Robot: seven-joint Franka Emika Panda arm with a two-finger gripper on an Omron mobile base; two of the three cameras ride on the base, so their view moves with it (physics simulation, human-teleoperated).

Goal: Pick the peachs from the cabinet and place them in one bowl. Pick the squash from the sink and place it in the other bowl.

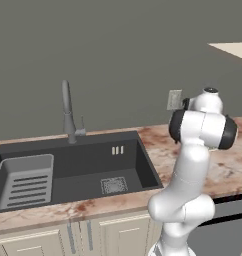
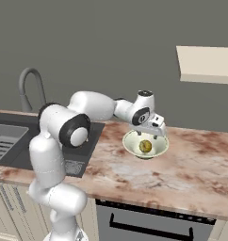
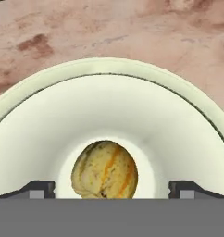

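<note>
Yellowish squash [image 3: 104,170] sits in the pale bowl [image 3: 109,92]; claw [image 3: 111,189] spread wide above, apparently empty.

Light is even and soft, rendered without a clear source. The grey wall [image 1: 118,55] is flat and dull, and the sink [image 1: 78,170] reads dark. Shadows are faint (a soft one lies under the bowl [image 2: 134,149] on the counter [image 2: 191,164]). No glare. The hand view is slightly soft and blocky up close.

Smooth pale glazed-looking bowl [image 3: 109,88], mottled matt squash [image 3: 104,170], veined reddish stone-like counter [image 2: 191,164], dark matt sink [image 1: 93,170]
</note>
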